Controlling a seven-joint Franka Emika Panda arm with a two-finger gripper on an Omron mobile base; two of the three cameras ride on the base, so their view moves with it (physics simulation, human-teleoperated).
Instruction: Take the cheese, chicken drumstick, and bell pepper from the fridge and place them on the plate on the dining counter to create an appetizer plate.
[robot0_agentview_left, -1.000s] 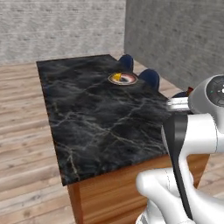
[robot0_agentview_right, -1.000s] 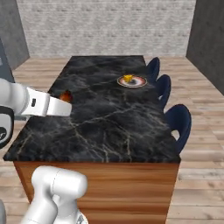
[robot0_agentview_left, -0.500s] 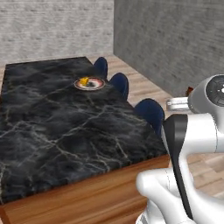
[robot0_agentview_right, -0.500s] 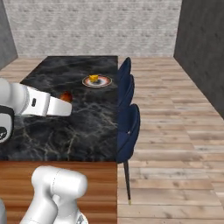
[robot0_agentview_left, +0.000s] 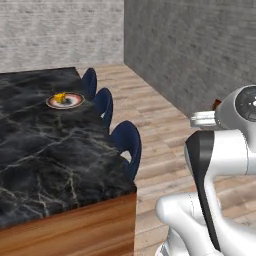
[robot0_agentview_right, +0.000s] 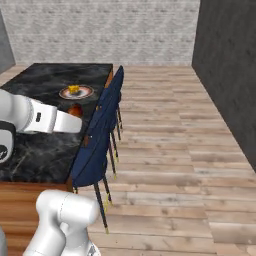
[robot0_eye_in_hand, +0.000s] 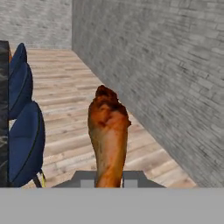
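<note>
The dining counter (robot0_agentview_left: 55, 150) spreads wide, three blue chairs (robot0_agentview_left: 125, 145) along its edge. On it sits the plate (robot0_agentview_left: 65, 100) — cheese (robot0_agentview_left: 60, 96) on top. The gripper (robot0_eye_in_hand: 109, 179) is clamped on the chicken drumstick (robot0_eye_in_hand: 108, 135) — raised over the wooden floor (robot0_agentview_right: 165, 150).

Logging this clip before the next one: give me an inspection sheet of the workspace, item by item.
Surface: dining counter, black marble with white veins on a wooden base.
Job's things: plate on the counter's far part with a yellow-orange piece, apparently the cheese, on it; chicken drumstick held upright in the gripper.
Clutter: nothing seen.
Grippers: gripper shut on the chicken drumstick, off the counter's chair side.
Cables: nothing seen.
Surroundings: three blue chairs along the counter's edge, wooden floor, grey brick walls.
</note>
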